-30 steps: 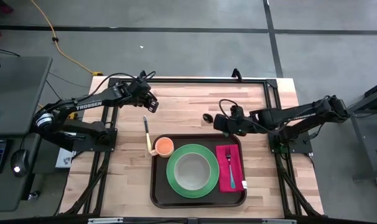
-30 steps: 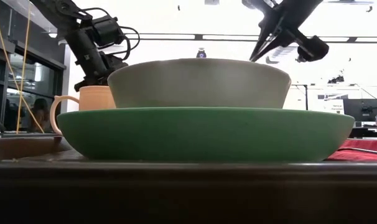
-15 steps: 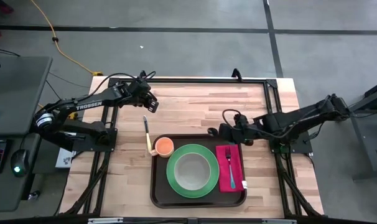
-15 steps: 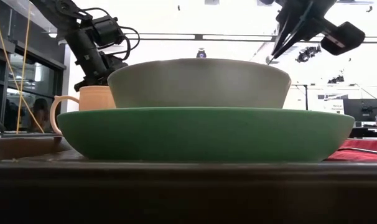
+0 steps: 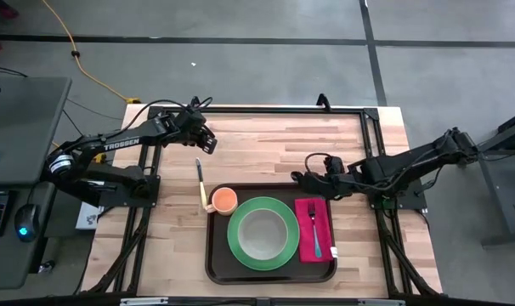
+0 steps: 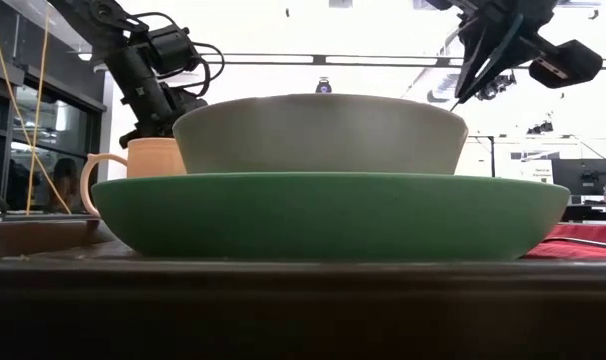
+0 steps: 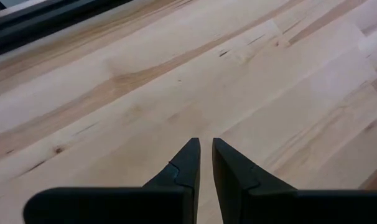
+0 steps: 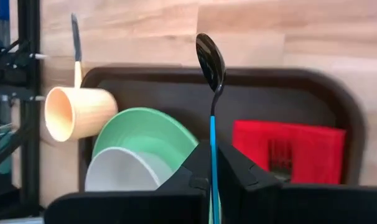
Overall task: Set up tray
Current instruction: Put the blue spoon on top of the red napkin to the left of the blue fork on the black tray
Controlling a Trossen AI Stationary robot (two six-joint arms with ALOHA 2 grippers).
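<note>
- Your tray (image 5: 217,255) lies at the six o'clock edge of the table (image 5: 266,140), carrying a green plate (image 5: 237,249) with a grey bowl (image 5: 262,235), a magenta napkin (image 5: 324,219) with a fork (image 5: 314,228) at its three o'clock side, and an orange cup (image 5: 224,201) at its ten o'clock corner.
- Your right gripper (image 5: 297,178) hangs over the tray's twelve o'clock rim, clamped on a blue-handled spoon (image 8: 211,68), bowl end forward.
- Your left gripper (image 5: 208,144) waits at ten o'clock over bare wood, fingers (image 7: 183,169) nearly together, empty.
- A knife (image 5: 200,181) lies just off the tray at nine o'clock.
- Expect the tray to be stiff, smooth-surfaced plastic and load-heavy; take it by the raised rim, level, or the crockery may slide.
</note>
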